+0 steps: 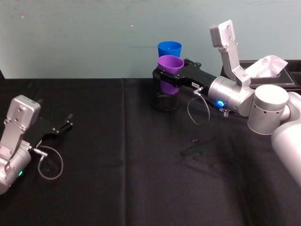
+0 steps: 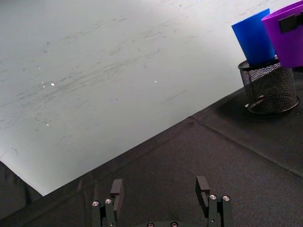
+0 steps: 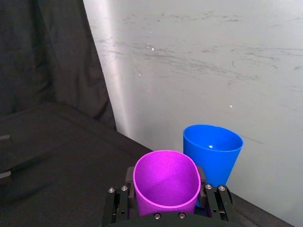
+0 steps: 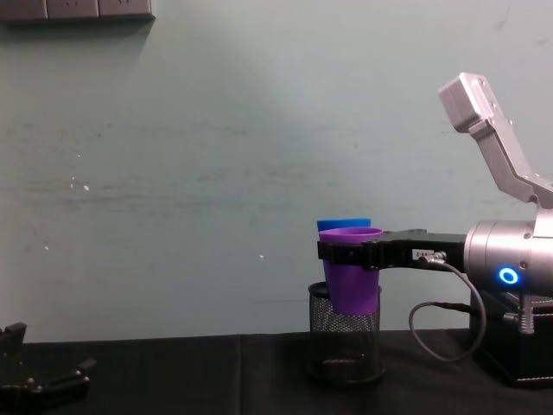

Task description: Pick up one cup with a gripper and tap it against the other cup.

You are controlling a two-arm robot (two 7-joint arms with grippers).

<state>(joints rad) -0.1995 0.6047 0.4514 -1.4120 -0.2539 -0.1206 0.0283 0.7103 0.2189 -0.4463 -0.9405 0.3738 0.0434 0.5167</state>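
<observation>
The purple cup (image 1: 170, 63) is clamped in the right gripper (image 1: 163, 76), whose two black fingers are closed on its sides just under the rim (one finger on each side). The cup is held up over the near edge of the black mesh pen holder (image 4: 346, 350), just beside the blue cup (image 1: 169, 48) standing on that holder. Whether the two cups touch cannot be told. Well left of the holder, the left gripper (image 1: 63, 126) sits low over the black tablecloth (image 1: 117, 179), its fingers spread apart and empty.

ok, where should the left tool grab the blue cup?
On the blue cup, likely take the upper wall under the rim, from the robot's left: its base sits upright on the mesh holder, and the purple cup in the right tool crowds its near side.
</observation>
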